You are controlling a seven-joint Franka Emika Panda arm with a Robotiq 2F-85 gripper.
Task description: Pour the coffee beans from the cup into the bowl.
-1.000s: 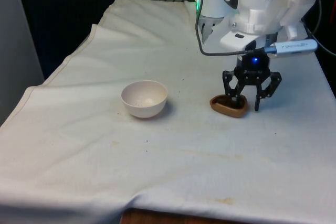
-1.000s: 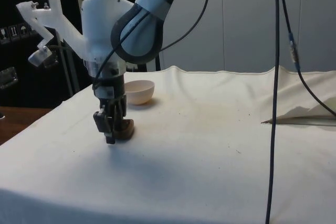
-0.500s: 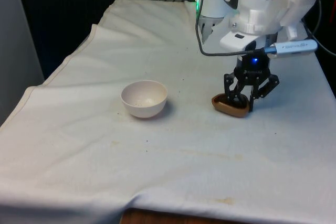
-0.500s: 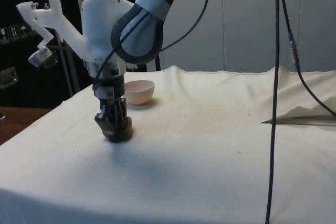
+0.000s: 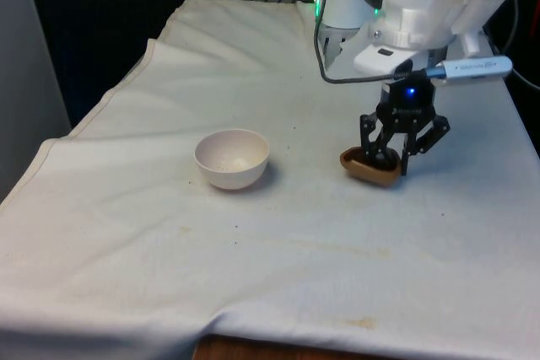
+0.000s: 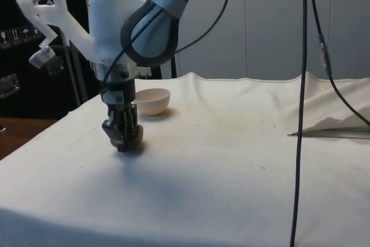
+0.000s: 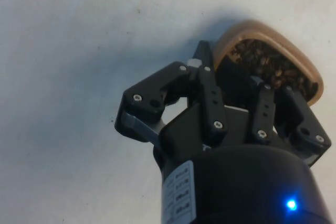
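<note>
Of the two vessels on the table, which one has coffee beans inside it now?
The small brown cup gripped by the gripper; the wrist view shows dark beans in it. The white round bowl stands apart.

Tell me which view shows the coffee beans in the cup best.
The wrist view. It looks down into the brown cup, so the dark coffee beans show filling it beside the gripper. The front view shows the cup from the side, its contents barely visible. In the side view the gripper covers most of the cup.
</note>
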